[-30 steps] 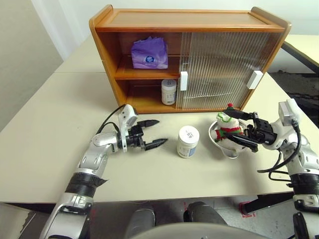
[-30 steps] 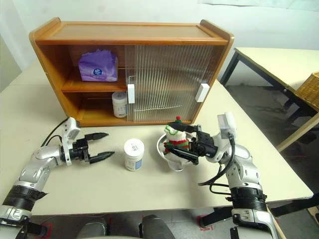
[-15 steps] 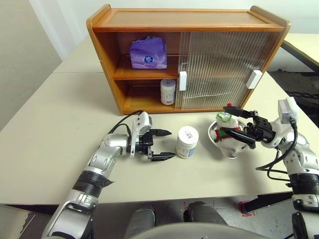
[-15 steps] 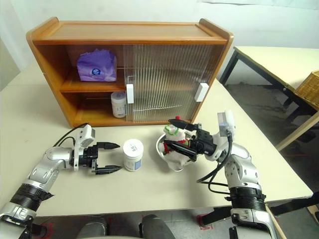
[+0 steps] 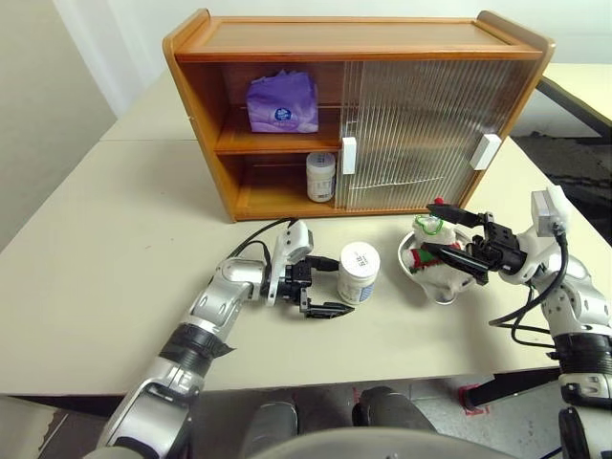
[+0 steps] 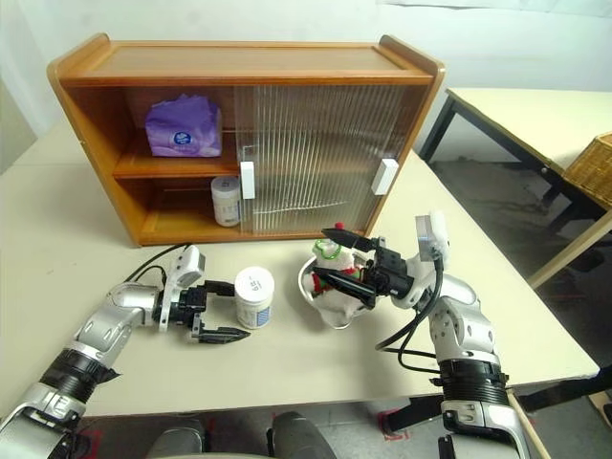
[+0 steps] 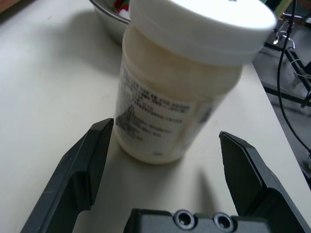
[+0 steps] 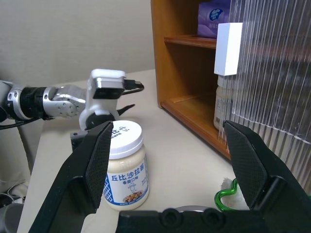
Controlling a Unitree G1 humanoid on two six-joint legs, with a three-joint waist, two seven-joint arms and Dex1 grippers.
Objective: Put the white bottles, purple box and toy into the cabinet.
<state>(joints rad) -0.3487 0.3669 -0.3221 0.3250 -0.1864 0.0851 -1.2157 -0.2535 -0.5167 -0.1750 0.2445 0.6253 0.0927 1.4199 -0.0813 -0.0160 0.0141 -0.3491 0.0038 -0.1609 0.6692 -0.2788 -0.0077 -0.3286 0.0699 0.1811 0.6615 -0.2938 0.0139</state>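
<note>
On the table's (image 5: 105, 239) open middle, both released grippers flank bottle (image 5: 359, 273) and toy (image 5: 430, 251).

Both arms reach inward, left tool (image 5: 328, 285) and right tool (image 5: 445, 230) spread wide.

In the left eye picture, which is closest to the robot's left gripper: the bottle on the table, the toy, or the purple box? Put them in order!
Measured from the left gripper, whose jaws are open:
1. The bottle on the table, right beside it, between the jaws' tips.
2. The toy, farther to the right, sitting in the metal bowl.
3. The purple box, farthest, up on the cabinet's upper shelf.
</note>
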